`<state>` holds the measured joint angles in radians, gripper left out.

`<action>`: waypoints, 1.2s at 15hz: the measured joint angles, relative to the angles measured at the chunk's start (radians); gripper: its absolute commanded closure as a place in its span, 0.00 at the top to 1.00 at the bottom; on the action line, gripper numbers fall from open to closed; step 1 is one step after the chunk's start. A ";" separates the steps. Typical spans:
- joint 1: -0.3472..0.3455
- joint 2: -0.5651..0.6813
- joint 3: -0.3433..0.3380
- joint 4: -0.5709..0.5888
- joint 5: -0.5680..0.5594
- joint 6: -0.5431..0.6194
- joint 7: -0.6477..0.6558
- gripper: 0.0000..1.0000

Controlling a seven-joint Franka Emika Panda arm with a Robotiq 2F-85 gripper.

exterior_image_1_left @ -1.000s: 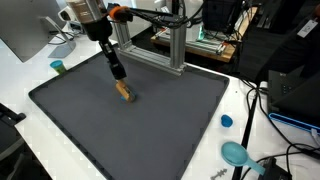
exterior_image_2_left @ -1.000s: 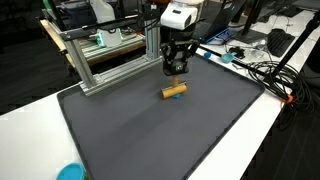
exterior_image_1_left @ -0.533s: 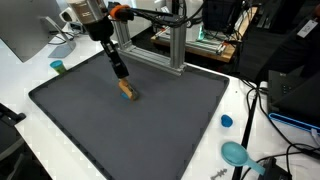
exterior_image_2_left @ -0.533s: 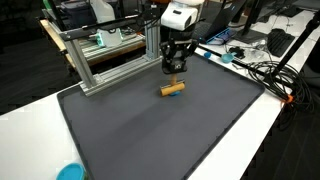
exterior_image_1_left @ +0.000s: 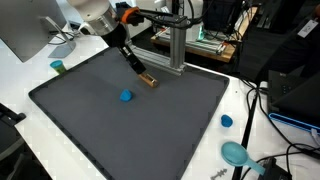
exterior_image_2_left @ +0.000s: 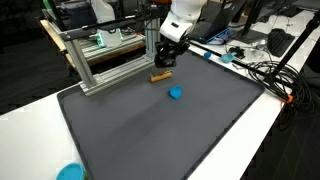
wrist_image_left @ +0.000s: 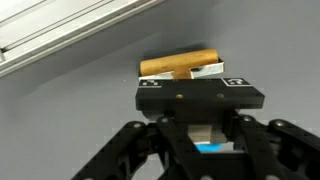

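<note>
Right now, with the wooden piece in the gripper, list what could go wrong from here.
The gripper seems to pinch the wooden piece by the stem at its middle, but it may still slip out.
The aluminium frame stands close by; a swing could knock an end of the wooden piece against it.
The small blue piece lies loose on the grey mat; a low pass might push it.
</note>
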<state>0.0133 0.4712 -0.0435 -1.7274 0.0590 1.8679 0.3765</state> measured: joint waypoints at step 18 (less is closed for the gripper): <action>0.031 -0.059 0.056 0.154 -0.099 -0.086 -0.550 0.22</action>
<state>0.0448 0.4121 0.0121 -1.5733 -0.0396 1.7817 -0.1739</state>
